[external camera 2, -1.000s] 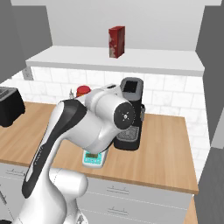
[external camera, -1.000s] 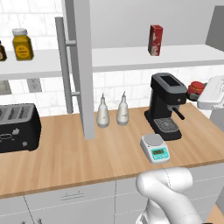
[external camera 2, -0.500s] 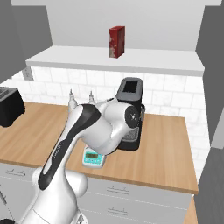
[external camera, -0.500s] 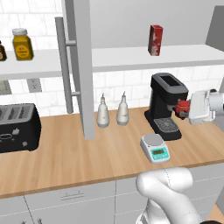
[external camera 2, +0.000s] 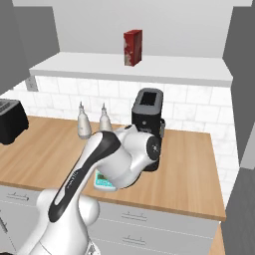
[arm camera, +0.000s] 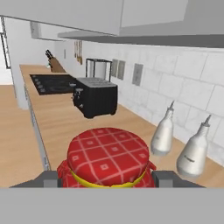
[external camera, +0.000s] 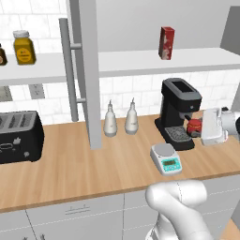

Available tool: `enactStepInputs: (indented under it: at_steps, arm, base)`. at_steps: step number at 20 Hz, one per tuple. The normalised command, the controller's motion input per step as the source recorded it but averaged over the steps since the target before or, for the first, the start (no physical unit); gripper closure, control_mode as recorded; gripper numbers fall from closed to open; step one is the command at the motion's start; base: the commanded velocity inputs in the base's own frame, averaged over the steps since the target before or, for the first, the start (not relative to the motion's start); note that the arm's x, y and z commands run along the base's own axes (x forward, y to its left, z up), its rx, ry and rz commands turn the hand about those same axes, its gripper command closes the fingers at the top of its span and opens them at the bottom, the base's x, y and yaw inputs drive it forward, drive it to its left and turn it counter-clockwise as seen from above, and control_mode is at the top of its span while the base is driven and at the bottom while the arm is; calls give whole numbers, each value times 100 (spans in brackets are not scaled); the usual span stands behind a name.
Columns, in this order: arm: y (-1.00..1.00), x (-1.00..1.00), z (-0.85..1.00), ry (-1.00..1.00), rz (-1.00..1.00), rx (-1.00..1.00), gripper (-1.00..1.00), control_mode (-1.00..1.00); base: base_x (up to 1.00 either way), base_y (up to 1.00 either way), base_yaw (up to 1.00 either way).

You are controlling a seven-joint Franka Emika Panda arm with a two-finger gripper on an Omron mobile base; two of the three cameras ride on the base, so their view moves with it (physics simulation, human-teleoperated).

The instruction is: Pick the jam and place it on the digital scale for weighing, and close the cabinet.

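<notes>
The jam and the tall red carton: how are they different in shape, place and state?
The jam is a squat round jar with a red checked top; the red carton is tall and box-shaped. The jam is held in the gripper beside the coffee machine, above the counter; the carton stands upright on the white shelf. Both are mainly red.

The arm point(external camera 2: 107, 164) is glossy white with smooth rounded links, a dark strip along one link and a dark round joint cap.
</notes>
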Motion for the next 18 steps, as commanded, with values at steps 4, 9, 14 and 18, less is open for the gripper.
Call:
enactStepInputs:
  at_steps: [4,9,14,18]
  arm:
    - [0,-2,-43,0,0,0,100,-100]
    - [-1,-40,-14,-14,0,1,100,-100]
    - [0,-36,-27,-11,0,0,100,-100]
    - [0,-10,-29,-3,0,1,100,-100]
  base:
    - [0,0,0]
    - [0,0,0]
    - [0,0,0]
    - [0,0,0]
